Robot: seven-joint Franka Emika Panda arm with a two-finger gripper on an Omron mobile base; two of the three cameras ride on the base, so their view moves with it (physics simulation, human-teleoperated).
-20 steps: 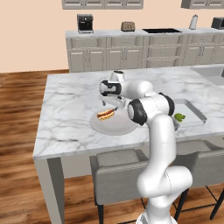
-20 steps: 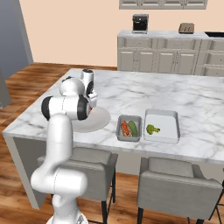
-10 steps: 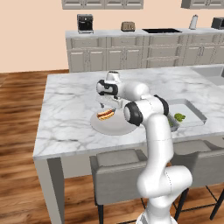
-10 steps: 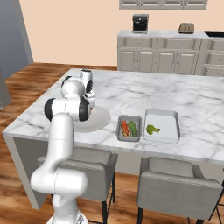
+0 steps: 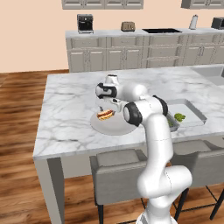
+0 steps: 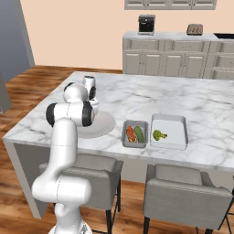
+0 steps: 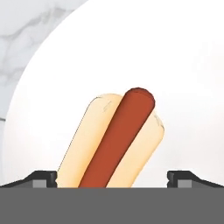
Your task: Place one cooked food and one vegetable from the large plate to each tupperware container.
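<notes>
A hot dog [image 7: 116, 140] in a pale bun lies on the large plate [image 7: 188, 87], right under my hand. My gripper [image 7: 113, 178] is open, with its two dark fingertips [image 7: 43, 178] standing wide apart on either side of the bun's near end. From the left base, the hot dog [image 5: 105, 114] sits on the left part of the large plate [image 5: 111, 127], below the hand. The smaller tupperware container [image 6: 135, 134] holds a second hot dog and a green vegetable. The larger tupperware container [image 6: 169, 131] holds a piece of broccoli [image 6: 158, 135].
Everything sits on a marble island [image 5: 65, 109] whose front edge is close to the plate. Two grey stools [image 6: 183, 196] stand under that edge. A sink [image 5: 212, 72] lies at the far right, and cabinets with a coffee machine [image 5: 85, 22] line the back wall.
The hand has shifted slightly to the left over the plate. The hot dog and both containers stay where they were.
</notes>
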